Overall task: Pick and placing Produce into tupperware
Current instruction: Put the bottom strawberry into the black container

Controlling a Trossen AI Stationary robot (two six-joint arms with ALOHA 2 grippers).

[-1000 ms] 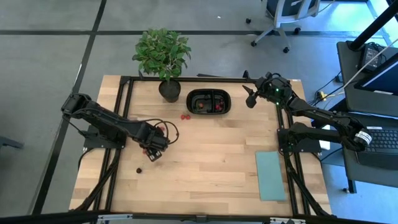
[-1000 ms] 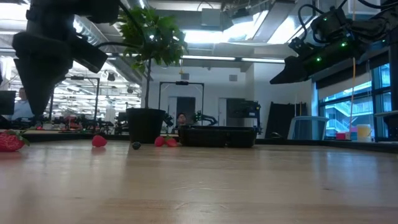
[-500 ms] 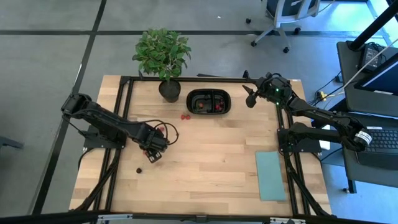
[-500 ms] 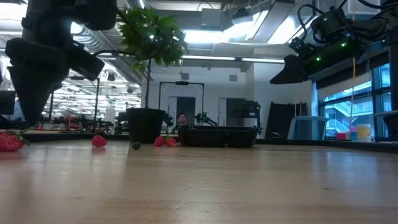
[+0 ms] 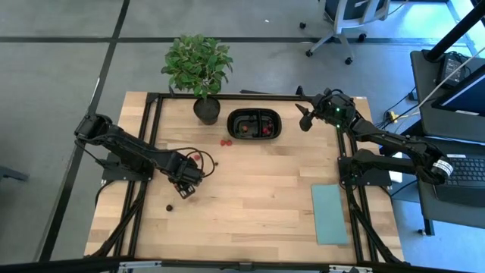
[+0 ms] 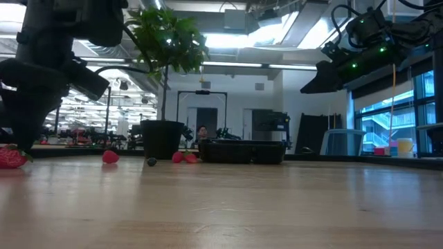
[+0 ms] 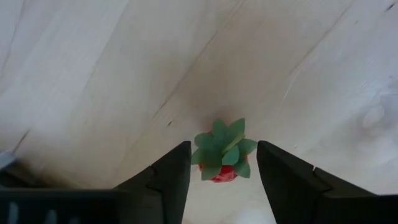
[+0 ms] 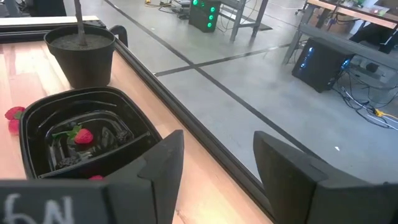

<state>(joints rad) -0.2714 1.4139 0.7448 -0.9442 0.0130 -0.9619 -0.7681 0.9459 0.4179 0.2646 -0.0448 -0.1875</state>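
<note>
A red strawberry with a green leaf cap (image 7: 221,155) lies on the wooden table, seen at the low view's left edge as the same strawberry (image 6: 10,158). My left gripper (image 7: 224,149), also (image 5: 184,190), points down over it, open, one finger on each side; I see no touch. More produce lies loose: two red pieces (image 5: 225,141) left of the tray and a dark berry (image 5: 168,206). The black two-compartment tray (image 5: 255,112) holds a strawberry (image 8: 83,135) and dark berries. My right gripper (image 5: 305,117) hovers open, high, to the tray's right.
A potted plant (image 5: 198,67) stands at the far edge, just left of the tray. A pale teal rectangle (image 5: 330,214) lies near the right edge. A black cable loops beside my left wrist (image 5: 206,158). Bare wood spans the table's middle and near side.
My left gripper has come down toward the strawberry on the table, shifting slightly toward the table's left and near edges. Its fingertips now reach almost to the tabletop in the low view. The right arm and the produce have stayed still.
</note>
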